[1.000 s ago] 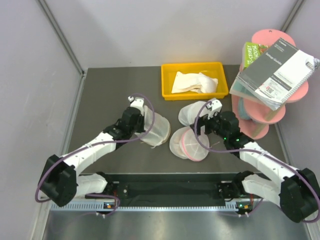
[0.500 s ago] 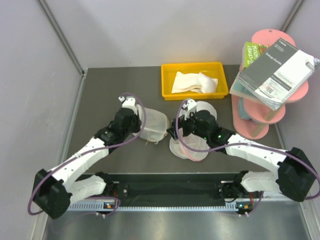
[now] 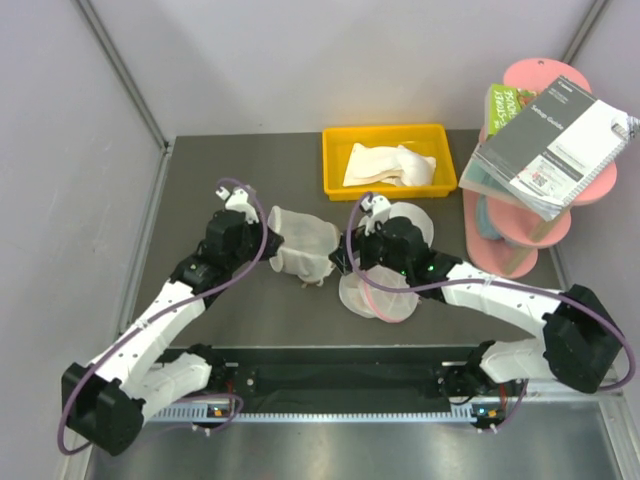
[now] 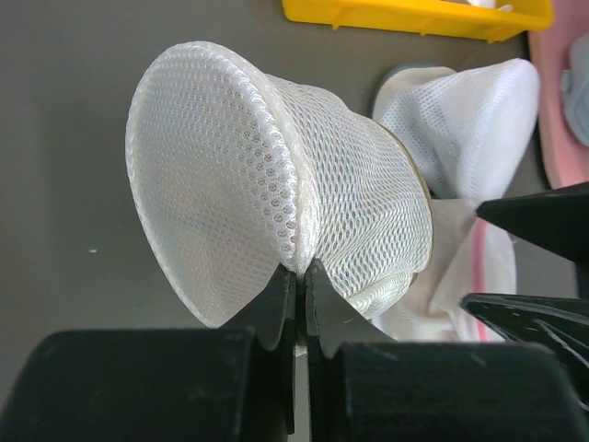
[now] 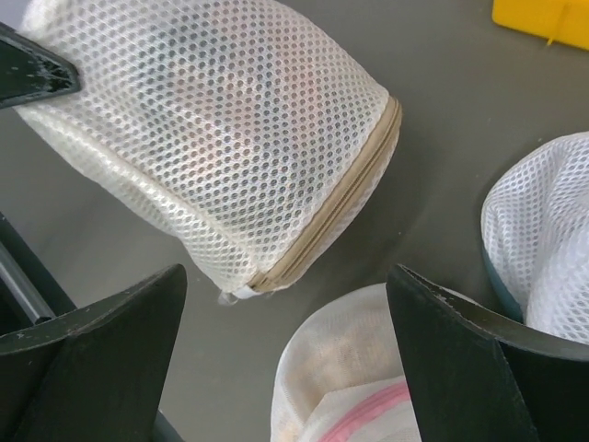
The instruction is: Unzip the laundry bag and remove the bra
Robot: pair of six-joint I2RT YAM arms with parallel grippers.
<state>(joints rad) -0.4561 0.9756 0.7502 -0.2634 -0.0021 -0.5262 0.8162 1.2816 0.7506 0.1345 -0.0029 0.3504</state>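
One edge of the laundry bag is pinched by the left gripper. The right gripper is held spread near its tan rim

laundry bag contents: blurred behind mesh | pink-rimmed bag: cut by bottom edge | white mesh bag: cut by right edge | yellow tray: clipped at corner

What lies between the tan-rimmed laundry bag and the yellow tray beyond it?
Only bare table. The top view shows nothing between the laundry bag and the yellow tray, and the left wrist view agrees.
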